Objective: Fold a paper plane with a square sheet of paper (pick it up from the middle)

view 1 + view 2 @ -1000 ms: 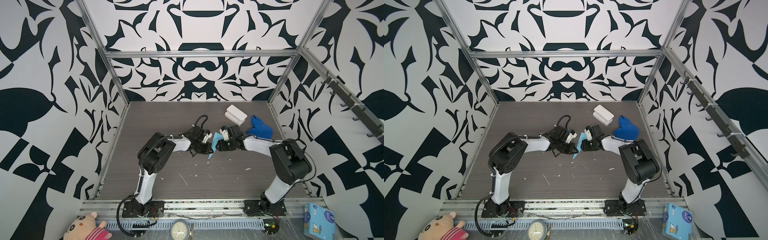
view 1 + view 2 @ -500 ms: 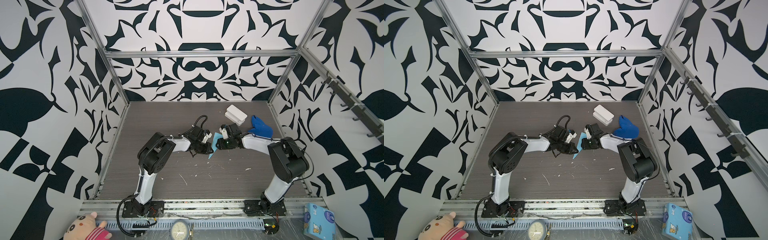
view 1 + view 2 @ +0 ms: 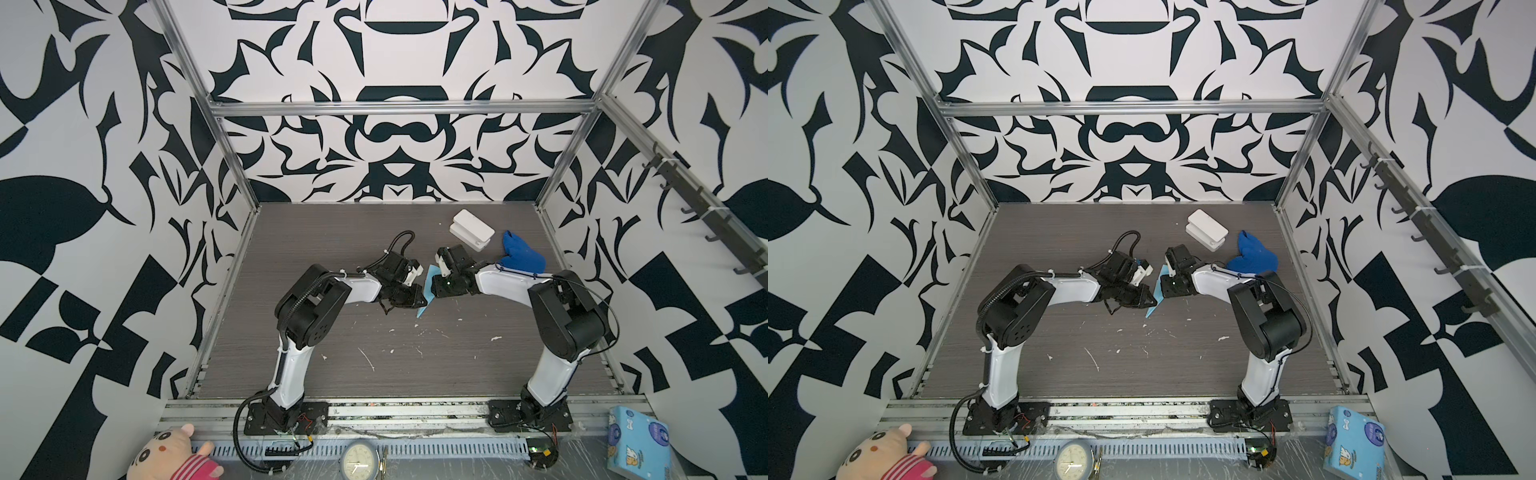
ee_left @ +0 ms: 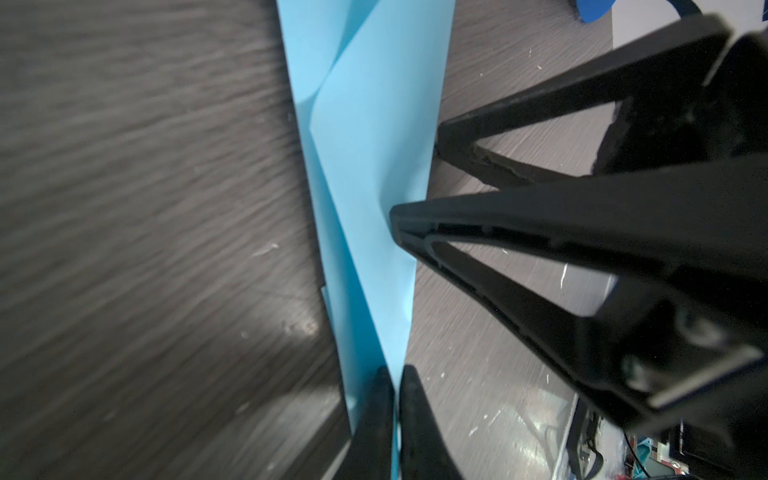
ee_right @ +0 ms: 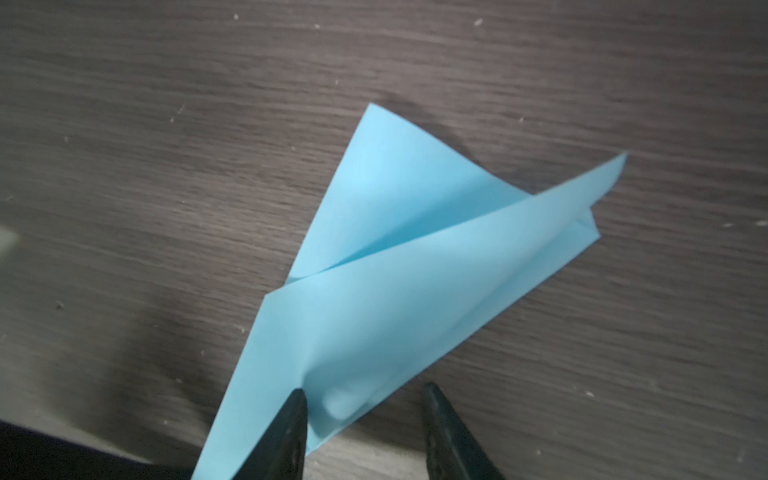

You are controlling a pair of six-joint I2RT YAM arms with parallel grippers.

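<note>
**Two pincers meet at a half-folded plane**

The light-blue paper plane (image 3: 422,311) lies on the middle of the surface (image 3: 457,374), between both arms. The left pincer (image 4: 395,376) is pinched tight on it. The right pincer (image 5: 361,392) stands half open, one finger (image 5: 291,415) touching the paper, gripping nothing.

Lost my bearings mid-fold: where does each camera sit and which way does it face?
Top views: high above the front rail, looking down at the table; the left arm and right arm show whole.
Left wrist: on the left arm, looking along the left gripper, shut on the light-blue paper; the right gripper shows too.
Right wrist: on the right arm, looking down at the table; its open fingers flank the paper's edge.
Shared: all show the paper.
</note>
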